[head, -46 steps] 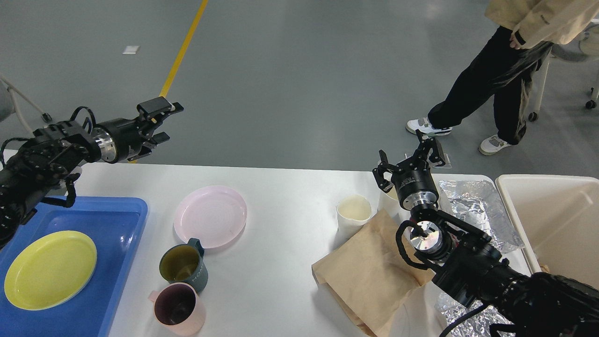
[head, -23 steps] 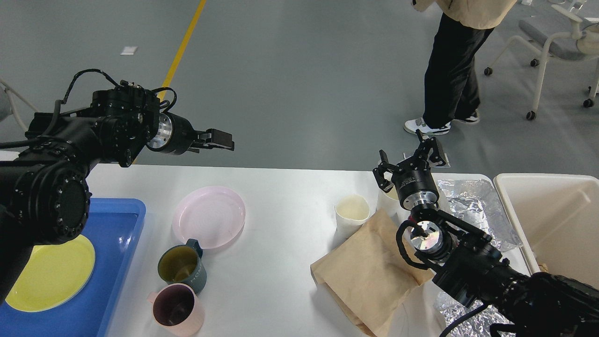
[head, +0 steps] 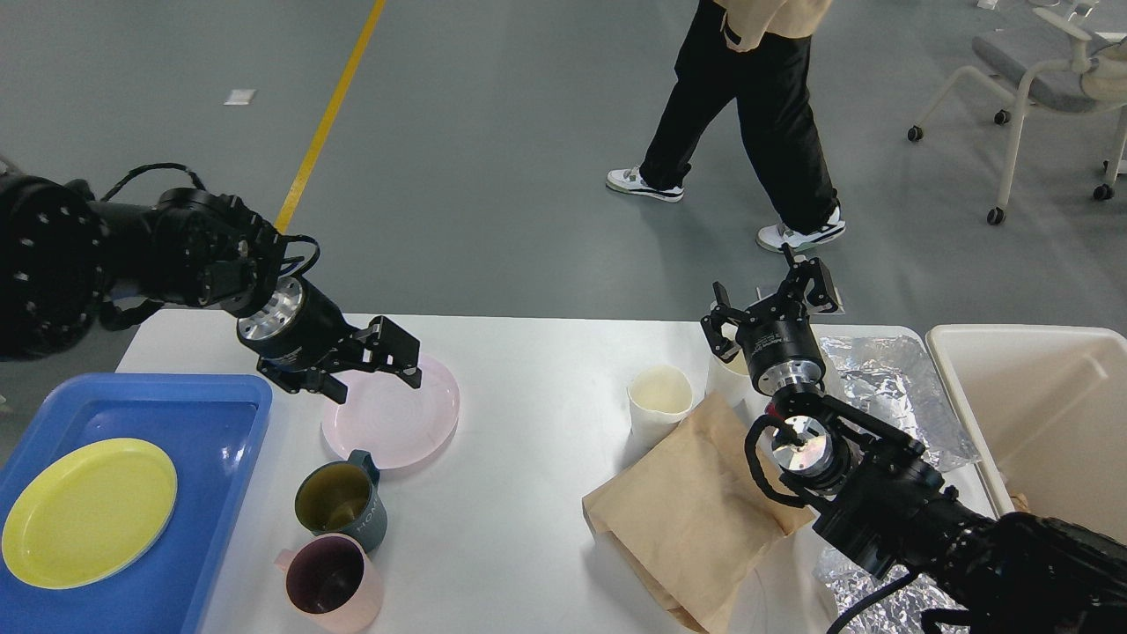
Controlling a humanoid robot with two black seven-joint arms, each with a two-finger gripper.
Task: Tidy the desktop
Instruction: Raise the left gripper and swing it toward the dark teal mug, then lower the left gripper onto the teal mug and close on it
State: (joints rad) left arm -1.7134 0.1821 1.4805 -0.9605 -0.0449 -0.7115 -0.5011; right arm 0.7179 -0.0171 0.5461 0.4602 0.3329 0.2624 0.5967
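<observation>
Head view: little is tidied — only a round yellow plate [head: 88, 512] lies in the blue plastic tray [head: 189, 401] at the white counter [head: 537, 528]'s left end. Left pincer [head: 374, 355], jaws apart and empty, hovers over the round pink plate [head: 401, 423]. Right pincer [head: 775, 304] gapes, empty. Mugs, paper bag, foil remain.

Black jointed arms, silver wrist rings, looped cables, black end effectors.

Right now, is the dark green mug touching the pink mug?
Touching, by the head view: the dark green mug meets the pink mug's rim with no white desktop between them.
</observation>
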